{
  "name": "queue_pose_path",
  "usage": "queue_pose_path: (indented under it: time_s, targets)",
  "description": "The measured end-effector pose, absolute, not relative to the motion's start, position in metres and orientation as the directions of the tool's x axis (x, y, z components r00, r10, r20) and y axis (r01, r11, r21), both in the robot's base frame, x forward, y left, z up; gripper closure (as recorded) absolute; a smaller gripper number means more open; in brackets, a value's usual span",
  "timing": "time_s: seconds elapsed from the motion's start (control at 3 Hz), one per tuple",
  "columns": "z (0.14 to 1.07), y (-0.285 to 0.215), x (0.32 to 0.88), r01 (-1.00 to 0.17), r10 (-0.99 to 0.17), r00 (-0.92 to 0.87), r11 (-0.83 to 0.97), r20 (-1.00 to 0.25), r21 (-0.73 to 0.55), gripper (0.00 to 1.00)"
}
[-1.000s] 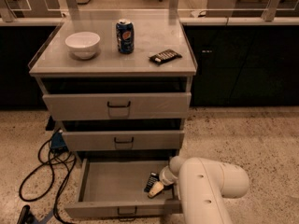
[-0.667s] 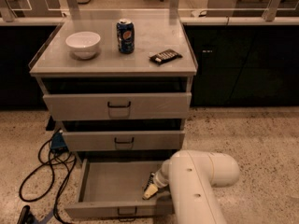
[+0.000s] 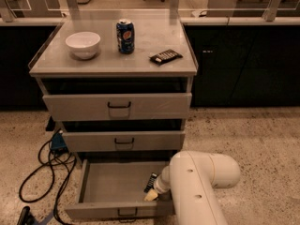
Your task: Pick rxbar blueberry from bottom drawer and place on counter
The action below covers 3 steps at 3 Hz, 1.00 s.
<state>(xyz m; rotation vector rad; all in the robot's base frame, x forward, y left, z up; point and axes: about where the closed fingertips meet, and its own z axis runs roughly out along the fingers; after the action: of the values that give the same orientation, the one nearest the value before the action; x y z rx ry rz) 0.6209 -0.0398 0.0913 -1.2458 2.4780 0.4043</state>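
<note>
From the single camera view I have the grey cabinet in front of me, looking down on its counter point(image 3: 105, 62). A white bowl point(image 3: 83, 44) stands near the counter's left edge, about halfway between back and front. A Pepsi can point(image 3: 125, 35) stands upright in the middle, closer to the front edge. A dark bar point(image 3: 165, 56) with bold white markings lies flat by the right edge, not far from the front right corner. The three are well apart from each other.

Below the front edge, the top drawer point(image 3: 117, 107) and the middle drawer point(image 3: 123, 141) each stand slightly out, with a dark gap above them. The bottom drawer point(image 3: 110, 189) is pulled far out, so I can see its grey floor.

The rxbar blueberry point(image 3: 151, 181) is inside that drawer, a small dark shape at its right side, below the counter's front right corner. It looks tilted, not flat. My white arm point(image 3: 201, 172) comes in from the lower right and bends over the drawer's right wall. The gripper point(image 3: 151, 195) is down inside the drawer, its pale cream tip just beside the bar on the near side, perhaps touching it. I cannot tell how the jaws stand, nor whether they have hold of anything.

Black cables point(image 3: 42, 172) loop over the speckled floor point(image 3: 253, 139) left of the cabinet. A dark-fronted bench point(image 3: 243, 64) runs behind the counter's back edge.
</note>
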Motion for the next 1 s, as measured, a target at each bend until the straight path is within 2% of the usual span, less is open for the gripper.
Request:
queue_pose_path:
  time_s: [0.33,0.67,1.0]
  targets:
    - [0.086,-0.037,0.632,-0.816,-0.718,-0.549,0.571,-0.427,0.090,0.00]
    - [0.091,-0.027,0.667,-0.820,-0.714,-0.525,0.570,-0.463,0.050,0.00]
    - [0.086,-0.036,0.667,-0.827,-0.715,-0.514,0.559,-0.474,0.052,0.00]
